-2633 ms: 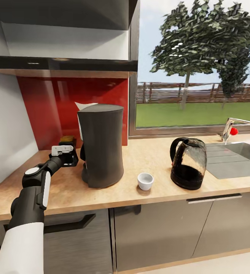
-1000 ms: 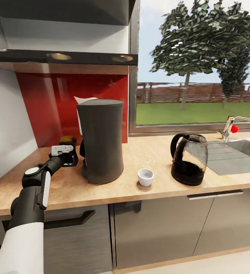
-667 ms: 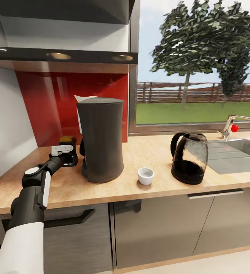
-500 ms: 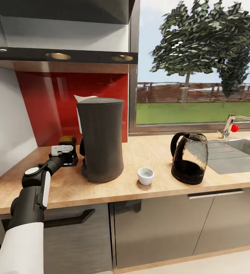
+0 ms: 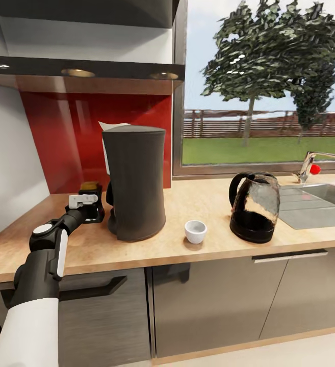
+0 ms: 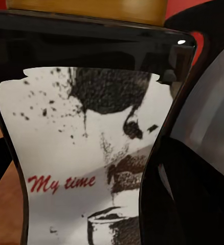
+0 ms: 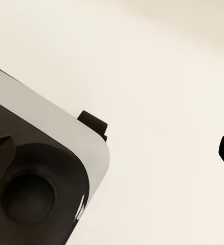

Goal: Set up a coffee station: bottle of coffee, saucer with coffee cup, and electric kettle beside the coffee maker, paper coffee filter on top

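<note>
On the kitchen countertop (image 5: 187,201) stands the dark-grey coffee maker (image 5: 135,183), with the white paper coffee filter (image 5: 107,127) peeking out behind its top. Just left of it, my left gripper (image 5: 92,209) is shut on the bottle of coffee (image 5: 91,187), whose tan cap shows above the fingers. Up close, the bottle's label (image 6: 91,153) sits between dark fingers (image 6: 194,178). The coffee cup (image 5: 195,231) rests on the bare counter right of the coffee maker, and the electric kettle (image 5: 254,206) stands further right. The kitchen shelf (image 5: 85,67) hangs above. The saucer is out of view. My right gripper (image 7: 112,148) is open over a pale floor.
A steel sink (image 5: 320,204) with a tap (image 5: 307,171) lies at the far right of the counter. A white wall (image 5: 9,153) closes the left end, a red backsplash (image 5: 70,142) the back. Grey cabinet fronts (image 5: 208,306) sit below. Part of my base (image 7: 40,178) is in the right wrist view.
The camera has moved: counter, coffee maker, cup and kettle sit slightly higher in the picture. My left arm and the bottle kept their place in it, so the bottle is lower against the coffee maker.
</note>
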Controlling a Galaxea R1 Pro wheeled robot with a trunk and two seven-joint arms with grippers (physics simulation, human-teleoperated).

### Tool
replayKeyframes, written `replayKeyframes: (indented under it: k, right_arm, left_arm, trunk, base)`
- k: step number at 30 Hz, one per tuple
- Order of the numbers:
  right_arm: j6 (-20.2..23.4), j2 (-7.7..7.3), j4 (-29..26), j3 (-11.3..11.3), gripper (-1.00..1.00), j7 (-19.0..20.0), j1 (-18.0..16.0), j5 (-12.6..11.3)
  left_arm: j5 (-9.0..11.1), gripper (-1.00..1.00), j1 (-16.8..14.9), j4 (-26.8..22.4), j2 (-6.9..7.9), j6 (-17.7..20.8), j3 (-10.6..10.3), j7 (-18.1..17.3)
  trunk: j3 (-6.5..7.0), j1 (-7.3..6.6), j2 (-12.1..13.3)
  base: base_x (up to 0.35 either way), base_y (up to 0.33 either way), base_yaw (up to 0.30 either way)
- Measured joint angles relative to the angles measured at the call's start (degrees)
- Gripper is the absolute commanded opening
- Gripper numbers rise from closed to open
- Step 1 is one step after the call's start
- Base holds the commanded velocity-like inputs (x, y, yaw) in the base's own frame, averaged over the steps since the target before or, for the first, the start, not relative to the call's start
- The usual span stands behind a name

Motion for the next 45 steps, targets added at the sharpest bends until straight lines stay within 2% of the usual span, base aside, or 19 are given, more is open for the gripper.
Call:
replayKeyframes:
  k: [3, 8, 15, 20, 25, 29, 35, 41, 45]
  right_arm:
    - [0.0, 0.0, 0.0, -0.01, 1.0, 0.0, -0.02, -0.01]
    - [0.0, 0.0, 0.0, 0.0, 1.0, 0.0, -0.01, 0.0]
    - [0.0, 0.0, -0.05, 0.02, 1.0, 0.0, 0.01, 0.0]
    - [0.0, 0.0, -0.04, 0.02, 1.0, 0.0, 0.0, 0.0]
    - [0.0, 0.0, -0.05, 0.02, 1.0, 0.0, -0.01, 0.0]
    - [0.0, 0.0, -0.04, 0.03, 1.0, 0.0, -0.02, 0.0]
    - [0.0, 0.0, -0.04, 0.02, 1.0, 0.0, 0.0, 0.0]
    - [0.0, 0.0, -0.04, 0.03, 1.0, 0.0, -0.01, 0.0]
    - [0.0, 0.0, -0.03, 0.02, 1.0, 0.0, 0.01, 0.0]
  left_arm:
    - [0.07, -1.0, 0.0, -0.01, 0.0, 0.0, 0.0, 0.0]
    - [-0.01, -1.0, 0.0, -0.01, -0.01, 0.0, 0.0, 0.0]
    - [0.06, -1.0, 0.0, -0.07, -0.01, 0.01, 0.0, 0.0]
    - [-0.01, -1.0, 0.0, -0.07, 0.03, 0.0, 0.0, 0.01]
    - [0.06, -1.0, 0.0, -0.16, 0.05, 0.0, 0.0, 0.0]
    - [0.01, -1.0, 0.0, -0.16, 0.06, 0.0, 0.0, 0.0]
    - [0.07, -1.0, 0.0, -0.21, 0.06, 0.01, 0.0, 0.0]
    - [0.0, -1.0, 0.0, -0.28, 0.06, 0.0, 0.0, 0.0]
    - [0.06, -1.0, 0.0, -0.33, 0.06, 0.01, 0.0, 0.0]
  trunk:
    - [0.0, 0.01, -0.02]
    - [-0.9, 1.1, -2.01]
    - [-0.9, 1.11, -2.02]
    - [-1.8, 2.2, -4.01]
    - [-1.8, 2.2, -4.03]
    - [-2.51, 3.08, -5.62]
    - [-2.52, 3.08, -5.63]
    - [-3.59, 4.39, -8.02]
    - [-3.6, 4.4, -8.04]
  base:
    - [0.0, 0.0, 0.0]
    - [0.0, 0.0, 0.0]
    - [0.0, 0.0, 0.0]
    - [0.0, 0.0, 0.0]
    - [0.0, 0.0, 0.0]
    - [0.0, 0.0, 0.0]
    - [0.0, 0.0, 0.0]
    - [0.0, 0.0, 0.0]
    - [0.0, 0.0, 0.0]
